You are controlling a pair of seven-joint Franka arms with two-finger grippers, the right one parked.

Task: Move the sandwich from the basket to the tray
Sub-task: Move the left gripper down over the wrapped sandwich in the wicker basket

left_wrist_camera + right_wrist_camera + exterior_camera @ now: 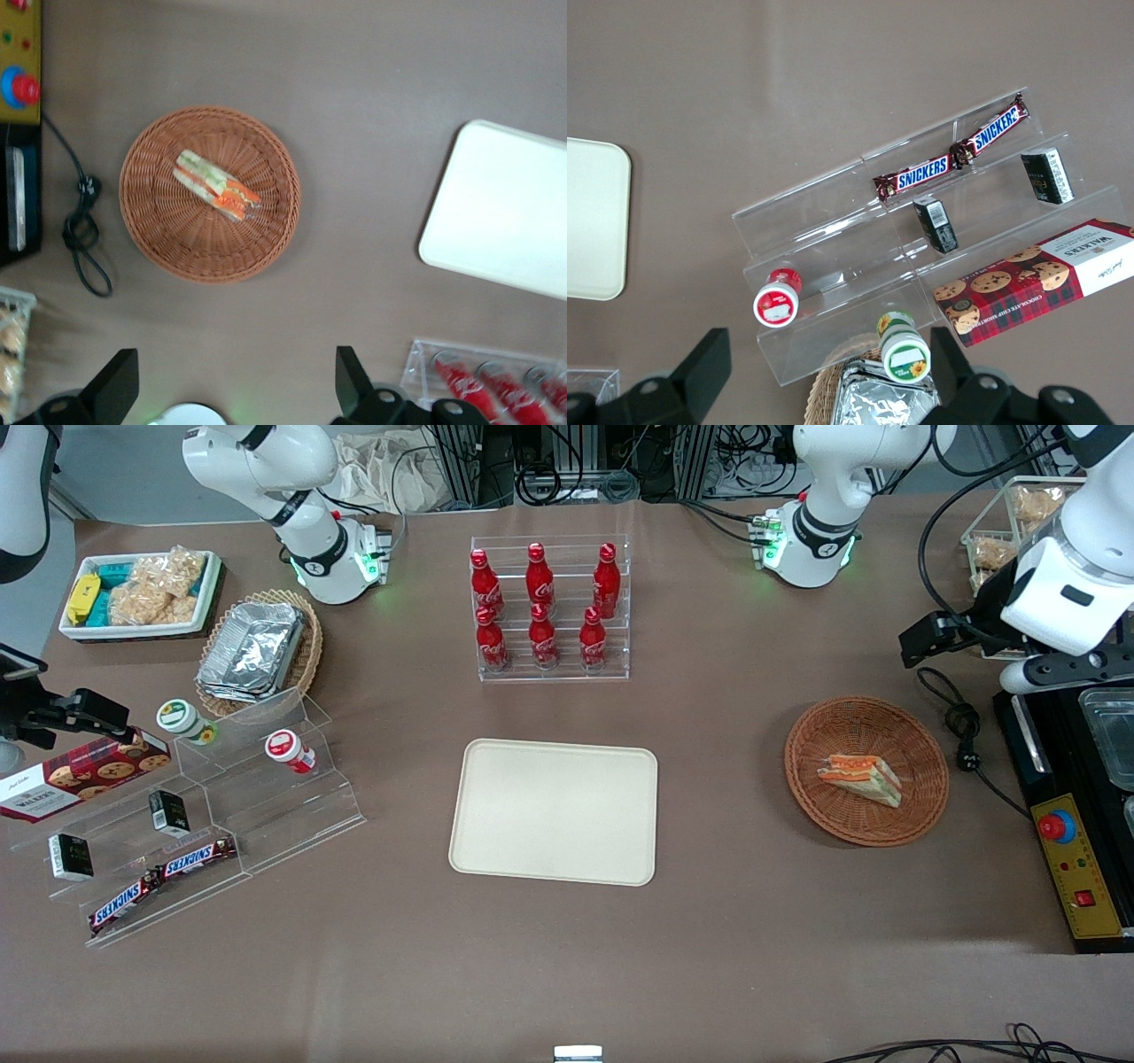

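Nothing of the task is done yet. The sandwich (860, 778) lies in the basket (921, 815) near the working arm's end of the table, and the tray (554, 812) at mid-table is bare. The gripper (232, 382) hangs high above the basket, fingers spread wide and empty. Reaching, grasping, carrying and placing all remain.

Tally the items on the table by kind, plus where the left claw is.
Red cola bottles: 6
Snickers bars: 2
Small dark boxes: 2
Lidded cups: 2
Cookie box: 1
Sandwich: 1, in the basket
Tray: 1, bare
Total: 15
Left claw: open, above the table, farther from the front camera than the basket.
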